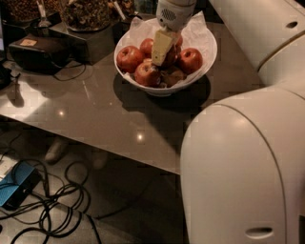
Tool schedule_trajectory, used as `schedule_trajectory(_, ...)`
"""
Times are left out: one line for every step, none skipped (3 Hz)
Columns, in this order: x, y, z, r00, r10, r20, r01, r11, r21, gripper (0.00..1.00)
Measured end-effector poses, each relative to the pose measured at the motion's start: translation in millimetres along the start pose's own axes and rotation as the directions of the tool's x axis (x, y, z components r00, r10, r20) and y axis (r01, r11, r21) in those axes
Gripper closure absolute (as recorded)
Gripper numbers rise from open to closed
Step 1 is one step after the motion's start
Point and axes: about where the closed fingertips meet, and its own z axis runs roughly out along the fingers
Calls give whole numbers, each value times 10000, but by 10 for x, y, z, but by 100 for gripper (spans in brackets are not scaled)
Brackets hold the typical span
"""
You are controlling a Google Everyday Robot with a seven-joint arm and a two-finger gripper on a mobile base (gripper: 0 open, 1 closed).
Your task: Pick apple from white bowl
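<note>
The white bowl [205, 66] stands on the brown table, lined with crumpled white paper and holding several red apples. My gripper [162, 47] reaches down from above into the middle of the bowl. A darker, dull red apple [173, 55] lies right behind and against the gripper, partly hidden by it. Brighter red apples lie at the left [128, 58], front left [147, 75] and right [190, 60]. A brownish apple [172, 76] lies at the front.
My white arm and body [243, 157] fill the right side. Glass jars of snacks [86, 12] and a black box [38, 50] stand at the back left. The table's front edge [119, 150] runs diagonally. Cables and a blue device [19, 183] lie on the floor.
</note>
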Motion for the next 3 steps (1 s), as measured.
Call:
schedule_trajectory(-7,13,26,9999,-74,-72,74,10000,-7,34)
schedule_trajectory(-7,13,26,9999,-74,-72,74,10000,-7,52)
schedule_trajectory(-7,13,26,9999,-74,-72,74,10000,-7,76)
